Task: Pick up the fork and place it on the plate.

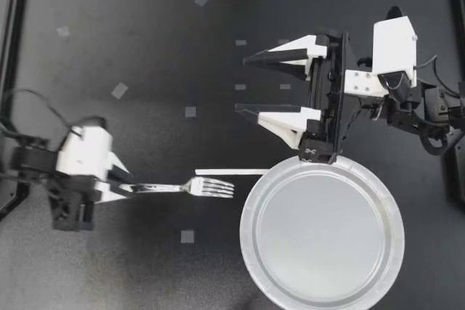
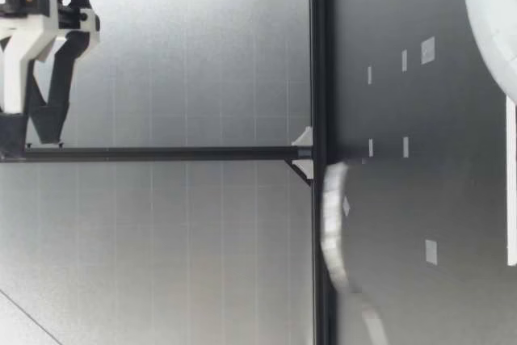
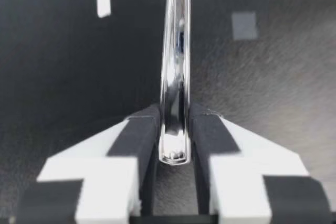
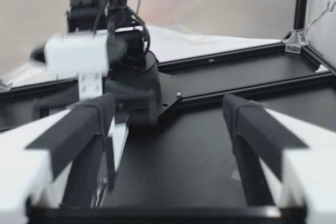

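Grasp made, placing left: my left claw, lower left, clamps the shiny metal fork by its handle, tines just short of the round silver plate, while my right claw gapes wide.

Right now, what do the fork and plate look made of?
Fork: polished metal, probably steel. Its handle mirrors the surroundings in the left wrist view, and the tines gleam from above.
Plate: pale grey and smooth, with a dull sheen and a raised rim. It looks like disposable plastic or coated paper, but I cannot tell which.
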`<state>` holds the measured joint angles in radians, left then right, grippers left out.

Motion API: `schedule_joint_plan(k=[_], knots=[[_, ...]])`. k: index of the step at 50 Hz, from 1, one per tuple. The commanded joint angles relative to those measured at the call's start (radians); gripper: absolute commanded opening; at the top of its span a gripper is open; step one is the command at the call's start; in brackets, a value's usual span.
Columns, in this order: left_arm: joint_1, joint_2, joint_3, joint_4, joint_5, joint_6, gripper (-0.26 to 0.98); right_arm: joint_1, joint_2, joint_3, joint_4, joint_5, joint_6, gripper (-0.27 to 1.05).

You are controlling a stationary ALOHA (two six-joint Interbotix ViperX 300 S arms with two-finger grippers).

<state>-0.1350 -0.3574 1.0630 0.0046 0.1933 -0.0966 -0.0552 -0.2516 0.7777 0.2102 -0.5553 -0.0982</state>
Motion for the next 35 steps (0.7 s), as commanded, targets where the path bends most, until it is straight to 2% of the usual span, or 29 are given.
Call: schedule_joint_plan(k=[1, 5, 15, 28, 35], knots=[[-0.005, 0.086, -0.067, 0.0, 0.0, 0.026, 0.1, -0.008, -0.011, -0.012, 0.003, -0.002, 0.0, 0.77], [-0.005, 0.173, -0.114, 0.0, 0.006, 0.066, 0.1, -0.008, -0.011, -0.009, 0.003, 0.0, 0.0, 0.77], [-0.005, 0.288, -0.183, -0.005, 0.009, 0.109, 0.1, -0.008, -0.017, 0.009, 0.005, 0.0, 0.003, 0.77], [-0.006, 0.339, -0.206, -0.049, 0.009, 0.109, 0.1, -0.008, -0.021, 0.029, 0.005, -0.005, 0.038, 0.77], [-0.005, 0.351, -0.218, -0.052, 0.011, 0.109, 0.1, -0.008, -0.023, 0.031, 0.005, -0.006, 0.038, 0.77]])
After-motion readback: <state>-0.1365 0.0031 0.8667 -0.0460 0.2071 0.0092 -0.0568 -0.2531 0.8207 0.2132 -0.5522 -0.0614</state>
